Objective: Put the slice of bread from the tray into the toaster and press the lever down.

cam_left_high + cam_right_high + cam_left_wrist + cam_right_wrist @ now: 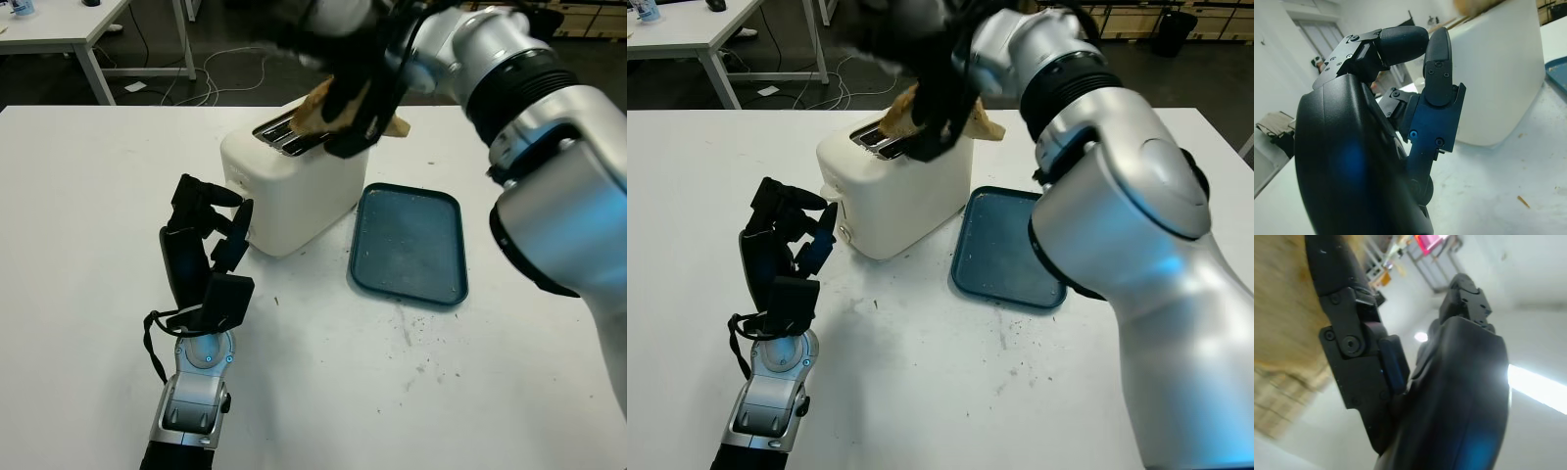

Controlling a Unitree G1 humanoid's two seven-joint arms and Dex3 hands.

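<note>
White tabletop (98, 196) carrying a boxy cream-white plastic toaster (289, 191) near the far edge, with two dark metal slots on top. Just beside the toaster, toward the right edge, a rectangular dark teal plastic tray (409, 243) with rounded corners, bare apart from a few crumbs.

Above the toaster's slots, the right hand (355, 108), black, at the end of a large silver arm reaching in from the bottom right. Against that hand, a tan slice of bread (318, 110), tilted, lower corner at the slot openings, another corner poking out past the far side of the hand. Fingers (353, 122) open across the slice's face.

In front of the toaster, toward the near left of the tabletop, the left hand (211, 235), black, upright, fingertips just beside the toaster's front face, holding nothing, fingers curled inward.

From the right wrist: one black finger (1334, 264) pressed flat against the bread's porous tan surface. From the left wrist: bent black fingers (1437, 63) close to the toaster's smooth wall, whether touching it cannot be told.
</note>
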